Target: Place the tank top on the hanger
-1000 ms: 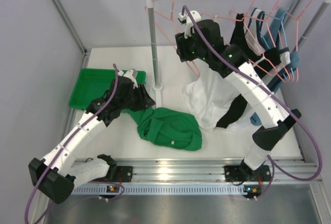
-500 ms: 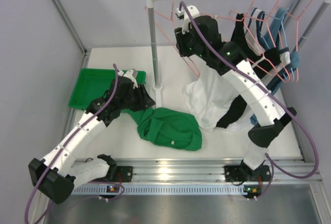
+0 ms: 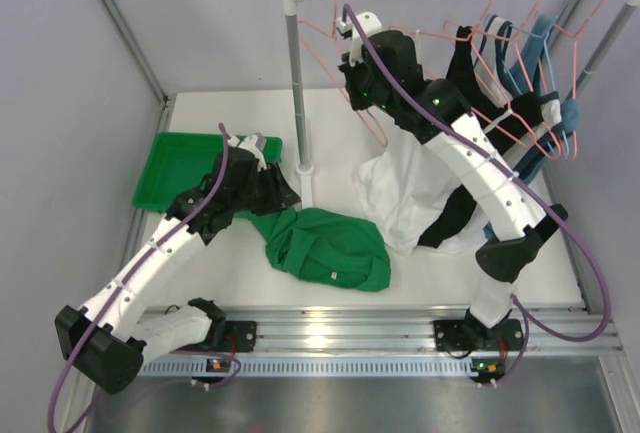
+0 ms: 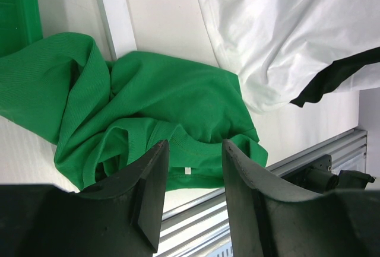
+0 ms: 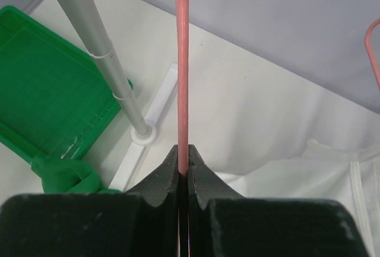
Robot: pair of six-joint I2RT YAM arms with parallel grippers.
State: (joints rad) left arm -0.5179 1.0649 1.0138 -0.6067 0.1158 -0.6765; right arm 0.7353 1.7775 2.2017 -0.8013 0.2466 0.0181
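Note:
The green tank top [image 3: 325, 246] lies crumpled on the white table, near the front, and fills the middle of the left wrist view [image 4: 154, 108]. My left gripper [image 3: 272, 191] hovers over its left part, open and empty, its fingers [image 4: 148, 197] apart above the neckline. My right gripper [image 3: 352, 78] is raised by the rail's left end, shut on the wire of a salmon-pink hanger [image 3: 335, 38] that hangs from the rail. In the right wrist view the pink wire [image 5: 182, 61] runs straight up from between my closed gripper [image 5: 183, 161].
A green tray [image 3: 195, 168] sits at the back left. The rack's upright pole [image 3: 296, 83] stands mid-table on a white foot. White and black tops [image 3: 420, 188], more pink hangers and blue hangers [image 3: 545, 53] hang on the rail at right.
My right gripper has risen a little and shifted slightly left and has just closed on the pink hanger. The left arm and the tank top have not moved.

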